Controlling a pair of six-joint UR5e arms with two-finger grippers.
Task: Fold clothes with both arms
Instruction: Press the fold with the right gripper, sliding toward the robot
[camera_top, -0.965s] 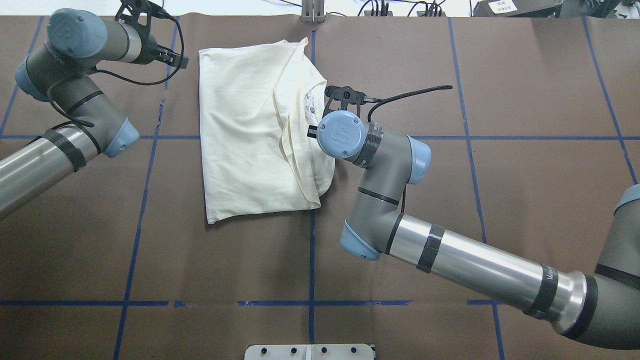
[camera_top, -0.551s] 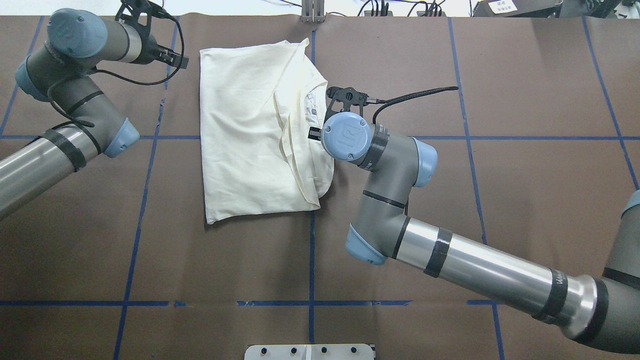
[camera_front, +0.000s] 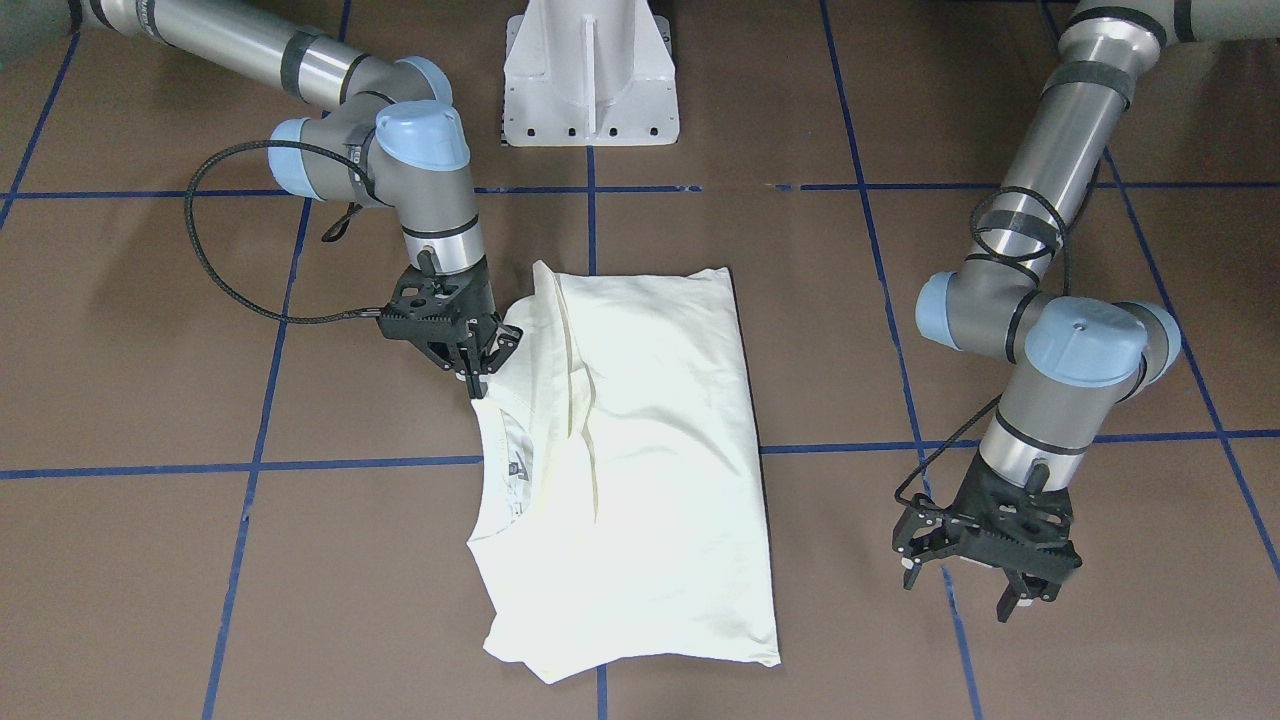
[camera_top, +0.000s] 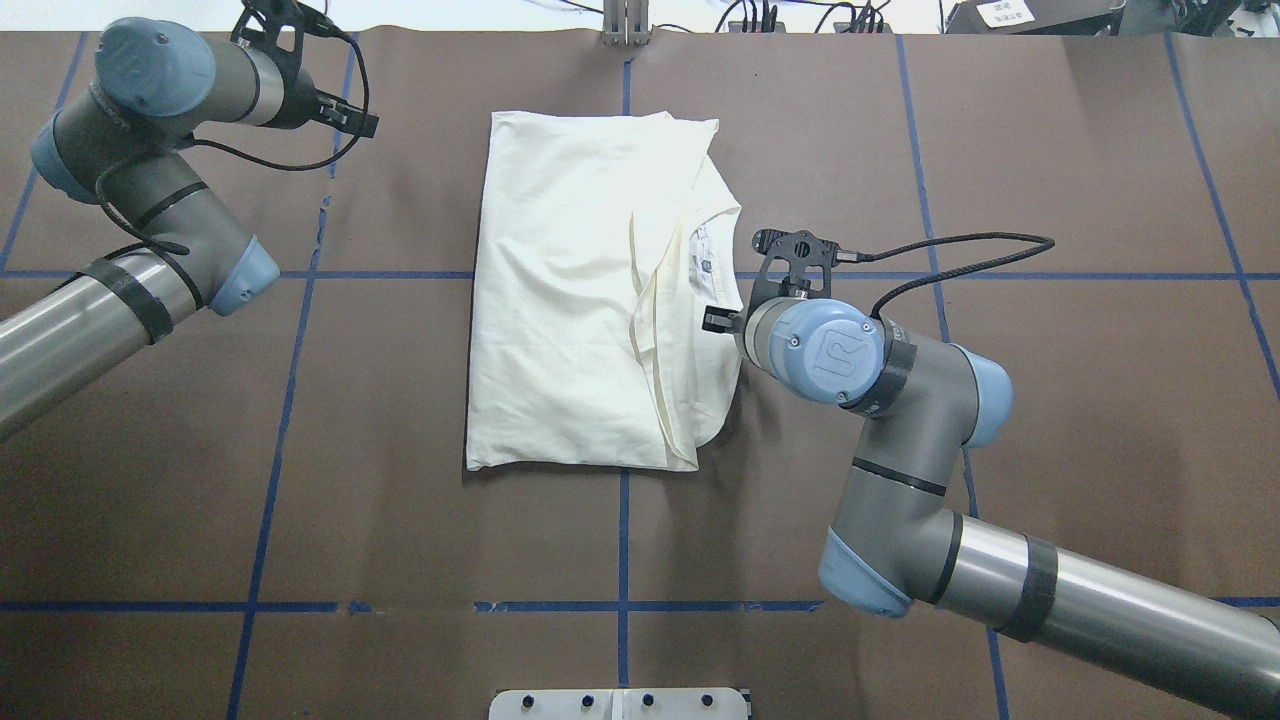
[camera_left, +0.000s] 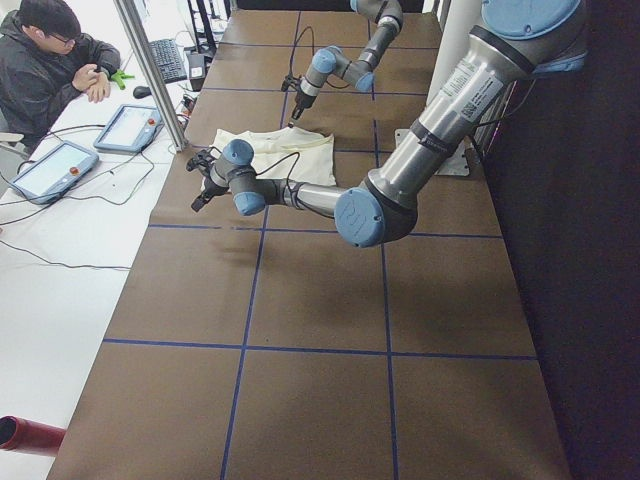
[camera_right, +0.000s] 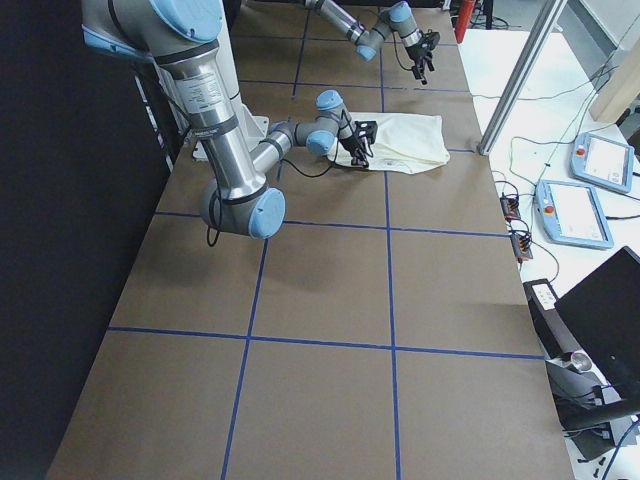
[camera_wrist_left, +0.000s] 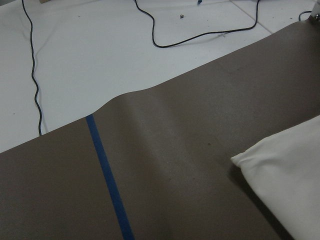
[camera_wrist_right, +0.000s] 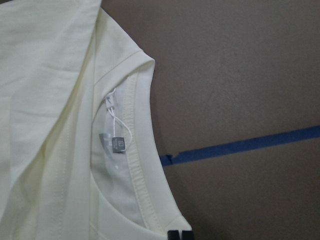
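The cream-white shirt (camera_top: 570, 290) lies folded lengthwise on the brown table, plain side up, with its collar and label (camera_wrist_right: 117, 145) turned toward my right arm. My right gripper (camera_front: 476, 378) is shut on the collar's edge, and its fingertips (camera_wrist_right: 179, 235) pinch the rim in the right wrist view. The print is hidden. My left gripper (camera_front: 960, 592) hangs open over bare table, well away from the shirt. Only one corner of the shirt (camera_wrist_left: 285, 175) shows in the left wrist view.
The white pedestal base (camera_front: 590, 70) stands at the robot's side of the table. Blue tape lines (camera_top: 622, 540) cross the brown cover. A person (camera_left: 45, 70) sits at a white desk with pendants (camera_left: 130, 125) and cables beyond the far edge.
My right gripper has dragged the shirt by its collar toward the robot's right and slightly nearer the base. The left arm has not moved.
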